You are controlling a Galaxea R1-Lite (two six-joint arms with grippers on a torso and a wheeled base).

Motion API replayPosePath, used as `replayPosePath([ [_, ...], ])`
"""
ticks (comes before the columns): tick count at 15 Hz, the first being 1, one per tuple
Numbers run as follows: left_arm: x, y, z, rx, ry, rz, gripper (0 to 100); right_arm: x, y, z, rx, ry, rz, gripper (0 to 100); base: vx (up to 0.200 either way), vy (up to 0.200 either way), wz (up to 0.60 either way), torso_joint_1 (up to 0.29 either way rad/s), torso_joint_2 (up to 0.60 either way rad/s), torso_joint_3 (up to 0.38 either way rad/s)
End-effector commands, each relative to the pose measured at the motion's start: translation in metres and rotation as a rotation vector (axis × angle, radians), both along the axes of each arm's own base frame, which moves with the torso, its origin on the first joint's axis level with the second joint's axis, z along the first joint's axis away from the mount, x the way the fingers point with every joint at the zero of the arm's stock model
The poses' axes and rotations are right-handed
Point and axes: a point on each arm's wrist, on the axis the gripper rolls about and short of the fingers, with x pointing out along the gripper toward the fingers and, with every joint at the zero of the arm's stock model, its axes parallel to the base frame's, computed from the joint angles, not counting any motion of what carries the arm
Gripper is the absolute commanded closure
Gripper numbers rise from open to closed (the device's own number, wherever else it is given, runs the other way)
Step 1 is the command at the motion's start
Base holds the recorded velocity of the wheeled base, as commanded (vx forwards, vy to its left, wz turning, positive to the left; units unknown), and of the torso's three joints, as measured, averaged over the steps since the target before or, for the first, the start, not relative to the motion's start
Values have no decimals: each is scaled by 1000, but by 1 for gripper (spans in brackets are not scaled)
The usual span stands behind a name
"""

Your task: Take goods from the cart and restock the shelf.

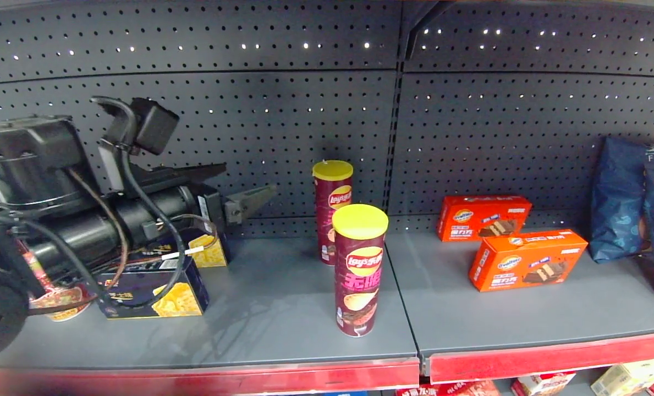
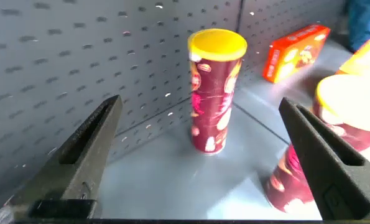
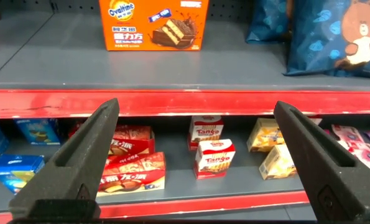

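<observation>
Two maroon chip cans with yellow lids stand upright on the grey shelf [image 1: 271, 313]. The rear can [image 1: 332, 212] is near the pegboard; the front can [image 1: 360, 275] is closer to the red edge. My left gripper [image 1: 247, 190] hovers above the shelf's left part, pointing at the rear can [image 2: 212, 93]. It is open and holds nothing. In the left wrist view the left gripper [image 2: 200, 106] frames that can from a distance, with the front can [image 2: 334, 143] off to one side. My right gripper [image 3: 197, 107] is open and empty in front of the shelf's red edge [image 3: 185, 102].
Dark blue cracker boxes [image 1: 156, 291] and a noodle cup [image 1: 62, 302] lie under my left arm. Two orange boxes [image 1: 483, 217] [image 1: 527, 259] and blue bags [image 1: 635, 203] occupy the right shelf section. Several small boxes [image 3: 212, 155] fill the lower shelf.
</observation>
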Motion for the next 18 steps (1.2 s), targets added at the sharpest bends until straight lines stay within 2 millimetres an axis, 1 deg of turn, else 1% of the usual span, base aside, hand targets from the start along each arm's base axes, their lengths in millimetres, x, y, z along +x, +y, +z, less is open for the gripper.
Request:
replayPosePath([
  [1, -72, 17, 37, -20, -72, 118, 0, 0, 0, 0, 0, 1, 5, 0, 0, 0, 0, 0, 0, 0],
  [2, -102, 30, 49, -25, -84, 155, 0, 0, 1, 0, -7, 0, 25, 0, 0, 0, 0, 0, 0, 0],
  [3, -116, 36, 52, -29, -92, 167, 0, 0, 1, 0, -8, 2, 45, 0, 0, 0, 0, 0, 0, 0],
  [4, -138, 45, 52, -26, -90, 210, 0, 0, 2, 0, -10, 2, 82, 0, 0, 0, 0, 0, 0, 0],
  [5, -158, 53, 47, -20, -82, 250, 0, 0, 2, 0, -19, 5, 110, 0, 0, 0, 0, 0, 0, 0],
  [6, -170, 58, 43, -19, -84, 275, 0, 0, 3, 0, -20, 12, 122, 0, 0, 0, 0, 0, 0, 0],
  [7, -191, 68, 33, -6, -92, 345, 0, 0, 3, 0, -23, 20, 131, 0, 0, 0, 0, 0, 0, 0],
  [8, -191, 68, 33, -6, -92, 345, 0, 0, 3, 0, -23, 20, 131, 0, 0, 0, 0, 0, 0, 0],
  [9, -218, 82, 16, 3, -116, 482, 0, -1, 4, 0, -89, 20, 178, 0, 0, 0, 0, 0, 0, 0],
  [10, -230, 87, 12, 5, -130, 527, 0, 0, 4, 2, -96, 27, 158, 0, 0, 0, 0, 0, 0, 0],
  [11, -235, 89, 12, 4, -134, 537, 0, 1, 5, 9, -90, 29, 151, 0, 0, 0, 0, 0, 0, 0],
  [12, -245, 93, 4, 18, -112, 553, 0, 17, 5, 55, -9, 59, 163, 0, 0, 0, 0, 0, 0, 0],
  [13, -247, 94, -1, 30, -96, 551, 0, 31, 6, 80, 5, 53, 200, 0, 0, 0, 0, 0, 0, 0],
  [14, -247, 94, -3, 32, -93, 549, 0, 44, 8, 94, -4, 56, 254, 0, 0, 0, 0, 0, 0, 0],
  [15, -246, 94, -4, 27, -87, 546, 0, 59, 12, 101, -21, 75, 311, 0, 0, 0, 0, 0, 0, 0],
  [17, -243, 92, -16, 38, -54, 539, 0, 86, 23, 114, -42, 109, 402, 0, 0, 0, 0, 0, 0, 0],
  [18, -242, 92, -22, 44, -41, 528, 0, 104, 32, 121, -53, 139, 408, 0, 0, 0, 0, 0, 0, 0],
])
